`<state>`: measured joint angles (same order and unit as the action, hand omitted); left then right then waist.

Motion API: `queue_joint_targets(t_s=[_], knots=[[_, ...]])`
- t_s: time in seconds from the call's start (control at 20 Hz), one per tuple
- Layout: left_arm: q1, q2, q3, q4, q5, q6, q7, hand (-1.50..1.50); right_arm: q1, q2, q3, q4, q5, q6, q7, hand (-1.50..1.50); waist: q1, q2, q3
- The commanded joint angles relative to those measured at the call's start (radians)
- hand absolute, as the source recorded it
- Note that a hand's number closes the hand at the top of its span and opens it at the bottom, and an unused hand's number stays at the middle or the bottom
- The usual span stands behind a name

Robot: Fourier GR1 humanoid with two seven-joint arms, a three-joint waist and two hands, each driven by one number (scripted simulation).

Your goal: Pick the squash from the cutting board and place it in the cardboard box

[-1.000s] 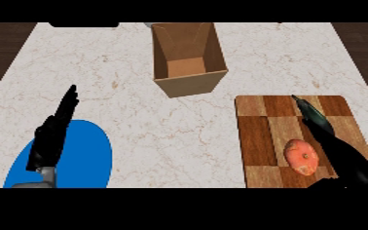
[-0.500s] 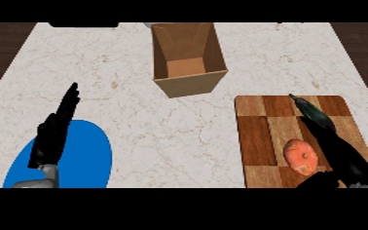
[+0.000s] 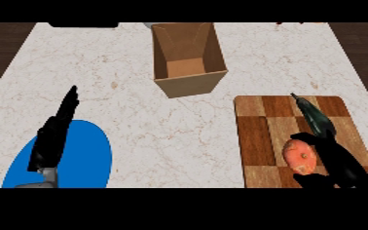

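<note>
An orange squash [image 3: 299, 155] lies on the wooden cutting board [image 3: 266, 126] at the lower right. My right hand [image 3: 335, 156] is right beside it on its right, fingers reaching left past the squash's top and thumb below, by its bottom. The open cardboard box [image 3: 185, 58] stands at the upper middle of the counter, nothing showing inside. My left hand [image 3: 52, 135] rests at the lower left with straight fingers pointing up, over a blue plate.
A blue plate [image 3: 84, 156] lies at the lower left edge under my left hand. The marble counter [image 3: 137, 112] spreads between plate, box and board. A dark object [image 3: 83, 25] sits at the far top left.
My right hand has shifted slightly lower and closer against the squash. The left hand, box and board stay where they were.
</note>
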<state>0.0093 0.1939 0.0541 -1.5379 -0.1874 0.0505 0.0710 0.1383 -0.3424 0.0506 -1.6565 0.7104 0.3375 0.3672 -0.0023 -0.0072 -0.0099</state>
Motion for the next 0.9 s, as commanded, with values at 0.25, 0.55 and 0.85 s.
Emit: queue_joint_targets(t_s=[0.25,0.55,0.85], knots=[[-0.017,0.020,0.030,-0.032,0.019,-0.043,0.046,0.00,-0.017,0.007,0.016,0.053,0.200,-0.192,-0.068,1.50,0.003,0.007,0.010],[0.006,-0.054,-0.014,0.043,-0.053,0.021,-0.038,0.00,-0.029,0.073,0.045,-0.011,0.291,-0.232,0.009,1.50,0.001,0.007,0.010],[0.052,-0.039,-0.003,-0.050,-0.019,-0.005,-0.014,0.00,-0.016,0.269,0.197,-0.135,0.583,-0.240,0.463,1.50,0.008,0.005,0.008]])
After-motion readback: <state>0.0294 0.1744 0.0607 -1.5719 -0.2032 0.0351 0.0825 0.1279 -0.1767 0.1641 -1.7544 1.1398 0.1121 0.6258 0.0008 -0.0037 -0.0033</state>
